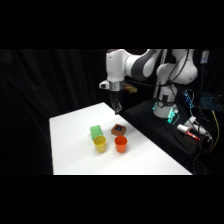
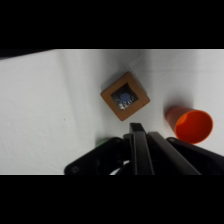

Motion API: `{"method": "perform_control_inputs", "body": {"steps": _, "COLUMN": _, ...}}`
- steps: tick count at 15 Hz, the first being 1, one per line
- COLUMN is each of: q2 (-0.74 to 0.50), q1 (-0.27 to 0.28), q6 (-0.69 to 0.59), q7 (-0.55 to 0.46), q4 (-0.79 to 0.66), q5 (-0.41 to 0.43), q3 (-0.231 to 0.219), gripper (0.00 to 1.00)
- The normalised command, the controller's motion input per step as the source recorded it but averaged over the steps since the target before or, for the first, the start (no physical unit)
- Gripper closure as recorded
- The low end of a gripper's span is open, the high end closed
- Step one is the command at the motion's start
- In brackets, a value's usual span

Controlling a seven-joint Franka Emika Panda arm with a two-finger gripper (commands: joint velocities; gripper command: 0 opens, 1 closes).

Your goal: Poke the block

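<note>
White table (image 1: pixel 75 150) against a dark backdrop, bearing four items grouped near its middle: a translucent green block (image 1: pixel 96 131), a yellow cup (image 1: pixel 100 144) just in front of it, an orange cup (image 1: pixel 120 144) beside the yellow one, and a brown block behind the orange cup. Both cups stand upright, mouths open upward. Beyond the table's far right edge lie cables and small equipment (image 1: pixel 192 131) on a dark surface.

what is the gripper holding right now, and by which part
Nothing. The gripper hangs above the brown block with its fingers together and nothing between them; the block sits untouched on the table.
</note>
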Motion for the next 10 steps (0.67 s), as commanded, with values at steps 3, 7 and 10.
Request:
{"method": "perform_control_inputs", "body": {"steps": 3, "q2": 0.07, "q1": -0.03, "q6": 0.34, "q7": 0.22, "q4": -0.13, "q5": -0.167, "q3": 0.036, "gripper": 1.0}}
{"method": "perform_control_inputs", "body": {"steps": 7, "q2": 0.13, "q1": -0.015, "q6": 0.29, "q7": 0.2, "q4": -0.1, "q5": -0.152, "q3": 0.027, "gripper": 1.0}}
{"method": "perform_control_inputs", "body": {"steps": 10, "q2": 0.13, "q1": 0.014, "q6": 0.27, "q7": 0.18, "q4": -0.08, "q5": -0.13, "q3": 0.011, "gripper": 1.0}}
